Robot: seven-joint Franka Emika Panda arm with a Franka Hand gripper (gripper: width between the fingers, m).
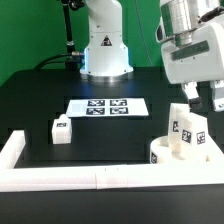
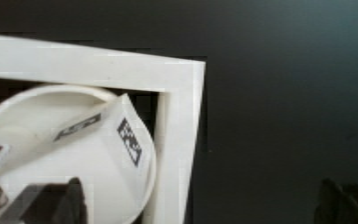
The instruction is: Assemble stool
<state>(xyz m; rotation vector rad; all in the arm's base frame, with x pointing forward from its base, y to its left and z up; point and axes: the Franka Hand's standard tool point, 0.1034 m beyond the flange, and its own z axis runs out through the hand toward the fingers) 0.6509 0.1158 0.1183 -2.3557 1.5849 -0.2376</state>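
The round white seat (image 1: 160, 155) lies in the rail's corner on the exterior view's right. Two tagged legs (image 1: 187, 130) stand upright on it. A third leg (image 1: 60, 130) lies loose on the table on the exterior view's left. My gripper (image 1: 203, 98) hangs just above the standing legs, open and empty. In the wrist view the seat (image 2: 43, 110) and a tagged leg (image 2: 114, 140) sit inside the rail corner. My gripper (image 2: 202, 205) is spread wide, with one dark fingertip (image 2: 60, 205) over the seat and the other over the black table.
The white border rail (image 1: 90, 178) runs along the front and turns up on the exterior view's left; its corner shows in the wrist view (image 2: 185, 100). The marker board (image 1: 107, 106) lies mid-table. The robot base (image 1: 104, 50) stands behind it.
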